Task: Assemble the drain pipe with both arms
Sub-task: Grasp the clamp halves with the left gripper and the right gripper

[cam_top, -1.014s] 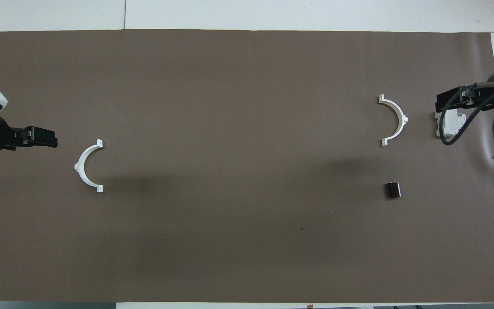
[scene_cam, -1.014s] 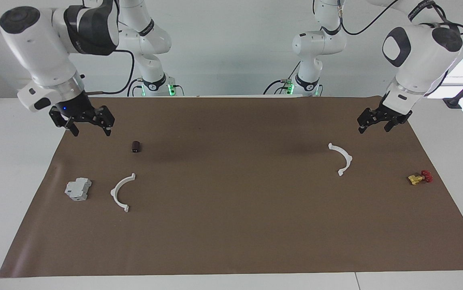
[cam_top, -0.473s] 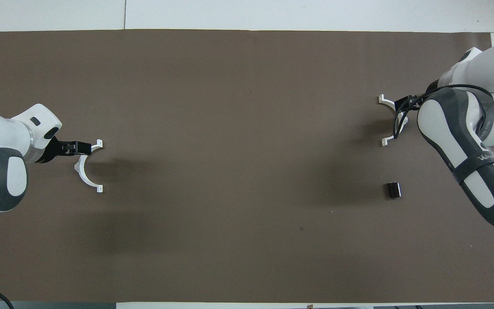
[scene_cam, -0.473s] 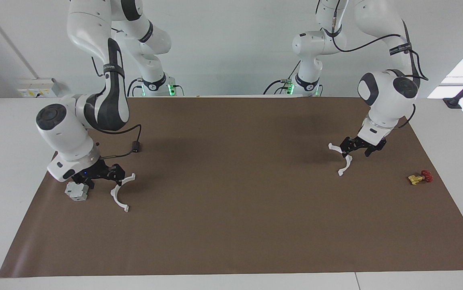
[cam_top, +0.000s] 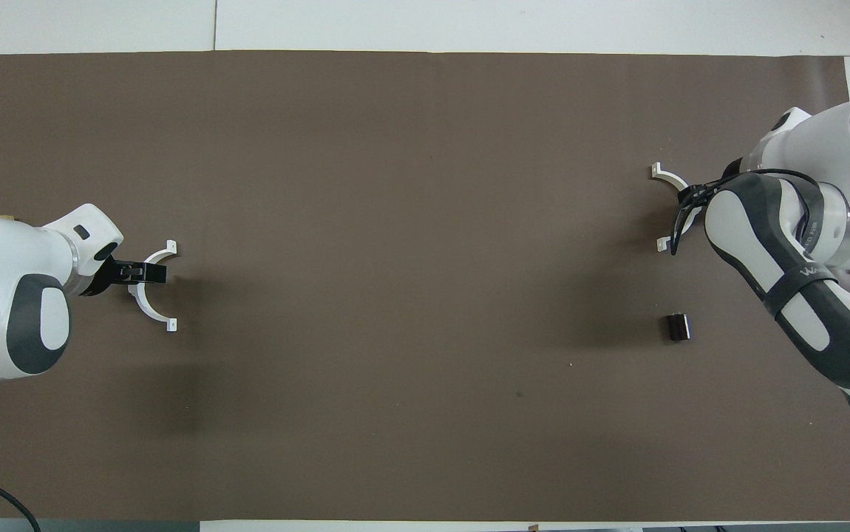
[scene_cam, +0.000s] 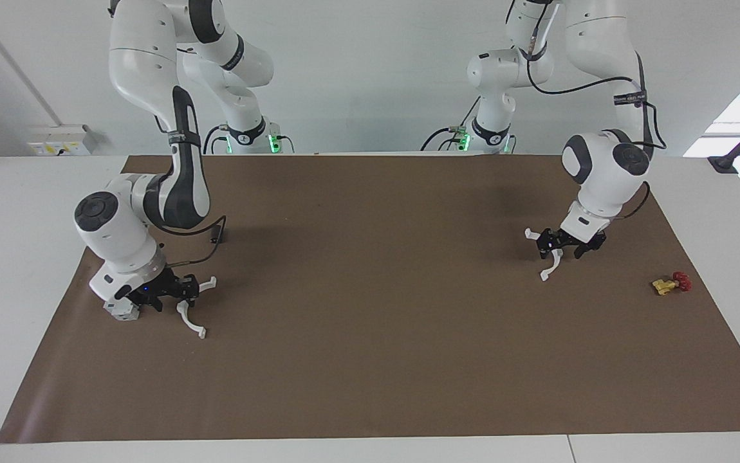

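Two white half-ring arcs of the drain pipe lie apart on the brown mat. One arc [scene_cam: 551,265] lies toward the left arm's end and also shows in the overhead view [cam_top: 153,310]. My left gripper [scene_cam: 562,249] [cam_top: 148,273] is down at its middle, open, with a finger on each side of the arc. The other arc [scene_cam: 191,321] [cam_top: 667,177] lies toward the right arm's end. My right gripper [scene_cam: 174,297] is low at its middle, open and straddling it. In the overhead view the right arm hides most of that gripper.
A grey boxy block [scene_cam: 122,310] sits beside the right gripper, partly hidden by the wrist. A yellow-and-red valve [scene_cam: 671,283] lies near the mat's edge at the left arm's end. A small dark cylinder [cam_top: 677,326] lies nearer the robots than the right arm's arc.
Both arms have come down from above the mat's ends onto the two arcs. Over the last half second each gripper has settled lower and closer onto its arc's middle. The arcs have not moved.
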